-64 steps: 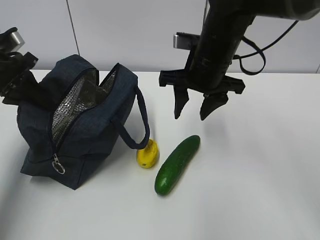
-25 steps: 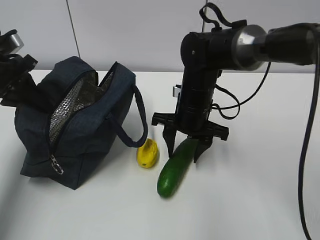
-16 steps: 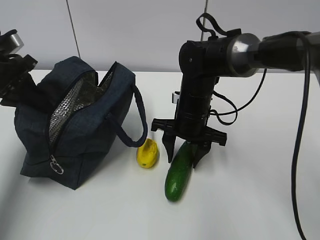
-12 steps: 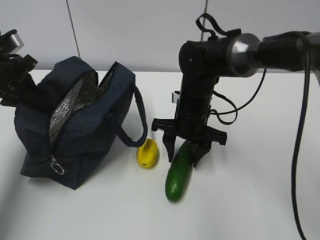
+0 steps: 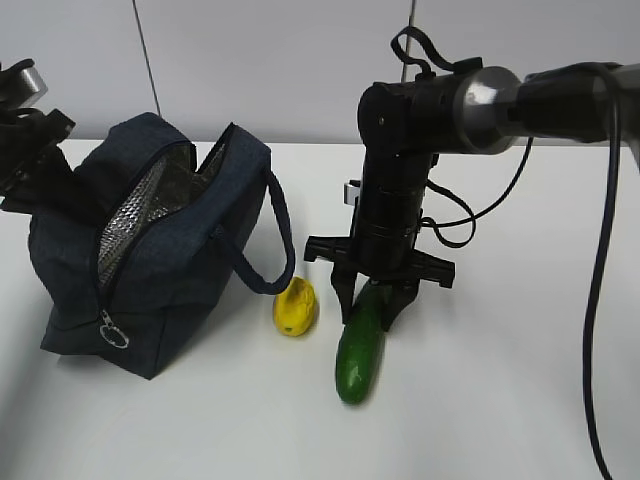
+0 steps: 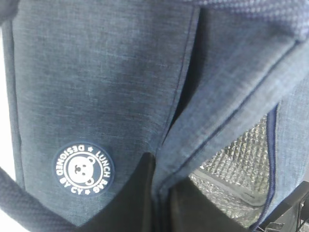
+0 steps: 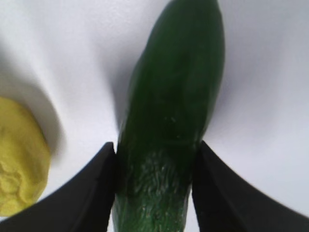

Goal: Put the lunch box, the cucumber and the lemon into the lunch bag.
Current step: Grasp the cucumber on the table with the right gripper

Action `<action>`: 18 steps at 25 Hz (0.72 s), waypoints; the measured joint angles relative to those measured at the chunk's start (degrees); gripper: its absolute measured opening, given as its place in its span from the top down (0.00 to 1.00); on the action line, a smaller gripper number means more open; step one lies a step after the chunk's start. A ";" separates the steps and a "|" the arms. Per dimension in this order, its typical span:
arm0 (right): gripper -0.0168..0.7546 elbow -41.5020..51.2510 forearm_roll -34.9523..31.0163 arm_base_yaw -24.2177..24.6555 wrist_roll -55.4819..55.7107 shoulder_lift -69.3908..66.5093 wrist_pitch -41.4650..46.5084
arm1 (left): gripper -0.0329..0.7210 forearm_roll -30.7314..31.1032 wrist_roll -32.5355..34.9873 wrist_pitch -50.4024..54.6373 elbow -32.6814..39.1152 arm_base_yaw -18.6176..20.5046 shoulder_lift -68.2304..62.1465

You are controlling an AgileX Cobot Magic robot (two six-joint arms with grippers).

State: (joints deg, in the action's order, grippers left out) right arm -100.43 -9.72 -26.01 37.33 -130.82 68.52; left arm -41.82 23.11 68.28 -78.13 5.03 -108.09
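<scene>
In the exterior view the right gripper (image 5: 377,306) has its fingers still partly open around the cucumber (image 5: 360,343), now turned on the surface beside the lemon (image 5: 296,307), ready for lifting, while the left wrist view shows closed fingers (image 6: 137,193) pinching the lunch bag (image 6: 96,87), and the right wrist view confirms both fingers (image 7: 89,193) touching the cucumber.

My right gripper (image 5: 376,303) points straight down, fingers on both sides of the far end of the cucumber (image 5: 361,344), which lies on the white table (image 5: 500,380). The lemon (image 5: 296,307) sits just left of it. The lunch bag (image 5: 150,245) stands unzipped further left, silver lining exposed. My left gripper (image 5: 28,130) is at its far side, partly hidden.
</scene>
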 joint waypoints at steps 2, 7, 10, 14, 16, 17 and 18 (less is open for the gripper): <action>0.53 0.00 0.00 0.00 -0.60 0.00 0.00 | 0.97 0.00 0.00 0.00 0.00 0.00 0.00; 0.54 0.00 0.27 0.00 -3.17 0.00 0.23 | 0.97 -1.12 0.00 0.00 0.00 0.00 0.00; 0.54 0.00 0.49 0.00 -6.06 0.00 0.35 | 0.97 -1.26 0.00 0.09 0.00 0.00 0.00; 0.54 0.00 0.70 0.00 -10.07 0.41 0.44 | 0.97 -1.39 0.00 0.09 0.00 0.00 0.00; 0.54 0.00 1.00 0.00 -11.30 1.47 0.48 | 0.97 -1.39 0.00 0.09 0.00 0.00 0.00; 0.54 0.00 1.15 0.00 -11.80 2.27 0.60 | 0.97 -1.39 0.00 0.09 0.00 0.00 0.00; 0.54 0.00 1.30 0.00 -12.12 2.99 0.63 | 0.97 -1.39 0.00 0.09 0.00 0.00 0.00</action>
State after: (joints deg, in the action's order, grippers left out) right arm -100.43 -8.41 -26.01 25.20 -127.83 69.15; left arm -43.21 23.11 68.37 -78.13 5.03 -108.09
